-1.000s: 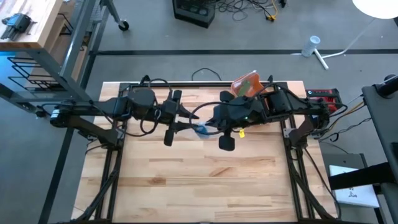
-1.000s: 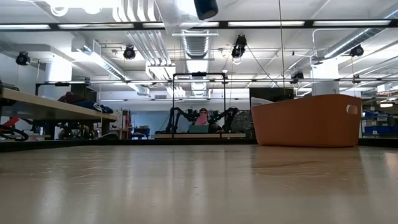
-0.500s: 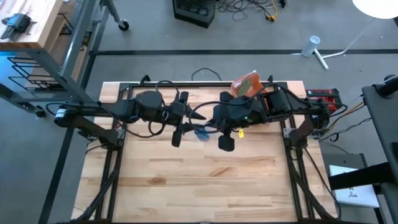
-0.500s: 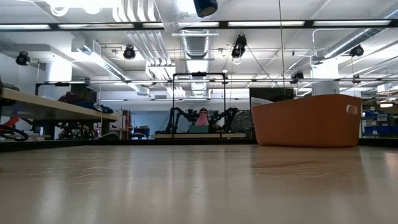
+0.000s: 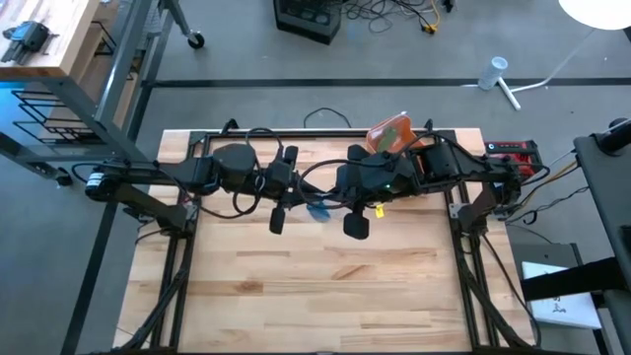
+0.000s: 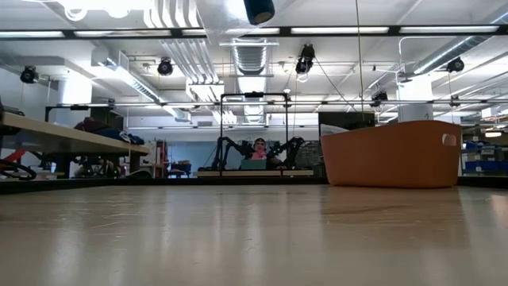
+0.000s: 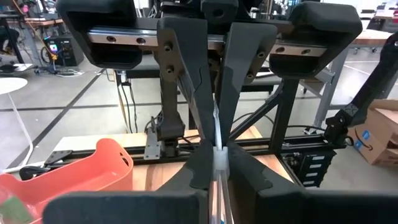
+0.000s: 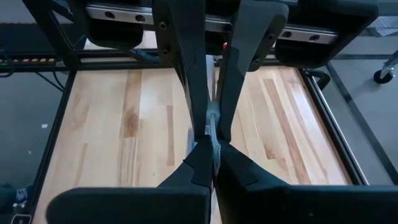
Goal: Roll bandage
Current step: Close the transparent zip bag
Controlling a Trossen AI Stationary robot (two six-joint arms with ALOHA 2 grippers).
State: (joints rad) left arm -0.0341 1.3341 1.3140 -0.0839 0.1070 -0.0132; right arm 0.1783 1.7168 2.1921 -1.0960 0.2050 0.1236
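Pinching thin blue bandage [image 5: 317, 208], hands (both) [image 5: 308, 195] [image 5: 330, 201]

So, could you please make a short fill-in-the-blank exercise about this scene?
1. The left hand is ____ on the thin bandage.
2. The right hand is ____ on the same kind of strip.
3. The orange tub stands at the table's ____ edge.

Missing words: shut; shut; far
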